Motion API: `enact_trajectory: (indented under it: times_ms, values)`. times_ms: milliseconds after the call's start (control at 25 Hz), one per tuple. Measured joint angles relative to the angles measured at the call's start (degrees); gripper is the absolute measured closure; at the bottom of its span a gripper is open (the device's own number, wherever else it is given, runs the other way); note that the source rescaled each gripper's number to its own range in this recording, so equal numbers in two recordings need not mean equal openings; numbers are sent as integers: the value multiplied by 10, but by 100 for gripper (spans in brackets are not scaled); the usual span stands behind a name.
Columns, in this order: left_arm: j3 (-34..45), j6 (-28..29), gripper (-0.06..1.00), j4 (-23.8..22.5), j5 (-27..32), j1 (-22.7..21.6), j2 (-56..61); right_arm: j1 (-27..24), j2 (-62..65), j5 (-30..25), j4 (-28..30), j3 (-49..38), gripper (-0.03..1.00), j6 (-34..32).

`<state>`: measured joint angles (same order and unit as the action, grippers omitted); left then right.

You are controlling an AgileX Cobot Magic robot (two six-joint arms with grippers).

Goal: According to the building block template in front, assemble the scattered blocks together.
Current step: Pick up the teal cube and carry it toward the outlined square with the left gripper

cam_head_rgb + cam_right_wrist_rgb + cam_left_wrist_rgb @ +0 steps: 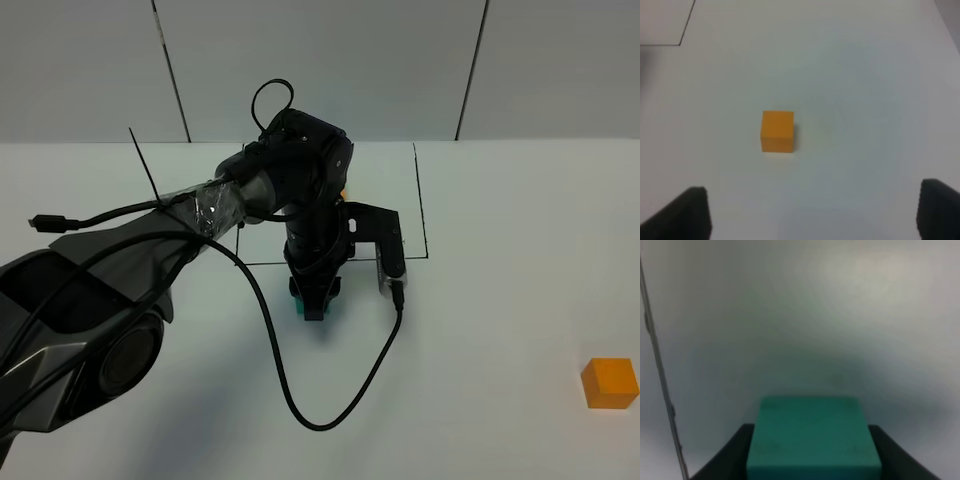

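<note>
Now the left gripper (313,296) is shut on the teal cube (812,437). It holds the cube near the middle of the high view, just below the bottom line of the black frame (421,200). What sits inside that frame is hidden behind the arm. In the left wrist view the cube sits snug between the 2 dark fingers (722,462), 1 on each side.

The orange cube (610,383) sits alone on the white table (480,350), at the lower right of the high view. It is well apart from the teal one. The right gripper (814,192) hangs above it with its jaws wide apart and nothing between them.

Both cubes look small, light and hard, so I think a soft squeeze will do. Their skin looks dull, not shiny, so they should not slip much.

The best place to hold the orange cube is likely on 2 flat sides that face away from each other, at their middle. A grab on the corners could make it twist or pop out.
</note>
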<state>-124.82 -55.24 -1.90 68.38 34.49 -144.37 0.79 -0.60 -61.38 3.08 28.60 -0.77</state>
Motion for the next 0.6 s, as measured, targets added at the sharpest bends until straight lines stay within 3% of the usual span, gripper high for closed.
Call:
enact_trajectory:
  times_ms: [600]
  values:
    - [-1,-15,94,19,0,0,0,0,0,0,0,0,27,0]
